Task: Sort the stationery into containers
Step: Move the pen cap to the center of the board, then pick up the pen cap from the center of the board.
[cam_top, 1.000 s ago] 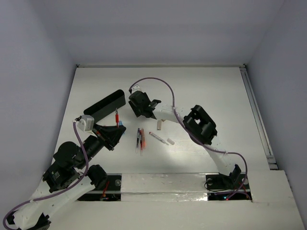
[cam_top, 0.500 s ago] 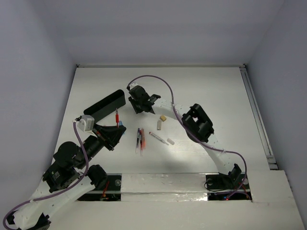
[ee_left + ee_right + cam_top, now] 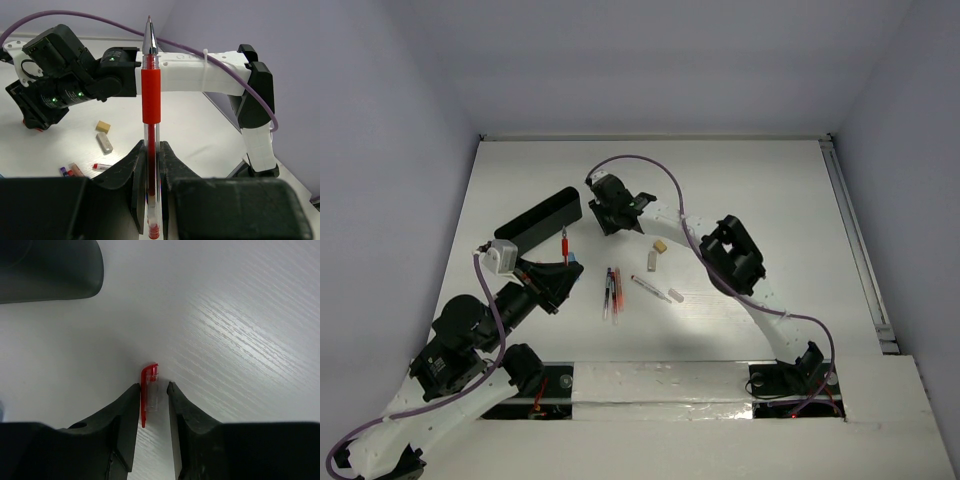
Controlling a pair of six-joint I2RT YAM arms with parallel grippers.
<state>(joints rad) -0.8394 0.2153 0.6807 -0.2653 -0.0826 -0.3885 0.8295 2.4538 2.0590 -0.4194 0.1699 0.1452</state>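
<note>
1. From above, we are seeing the left tool (image 3: 558, 268) grasping a red pen (image 3: 565, 243) near the black box (image 3: 538, 220). Its wrist view is showing that pen standing upright, tip up.
2. Only the right wrist view is showing a small red-clipped cap (image 3: 149, 396) lying on the desk (image 3: 240, 315), bracketed by the right tool (image 3: 153, 386). It is not being gripped yet.
3. Loose pens (image 3: 611, 290) are lying mid-desk.

Red-clipped clear pen cap (image 3: 149, 392) sits between the jaws on the white table (image 3: 225, 315); black box (image 3: 47, 267) upper left
</note>
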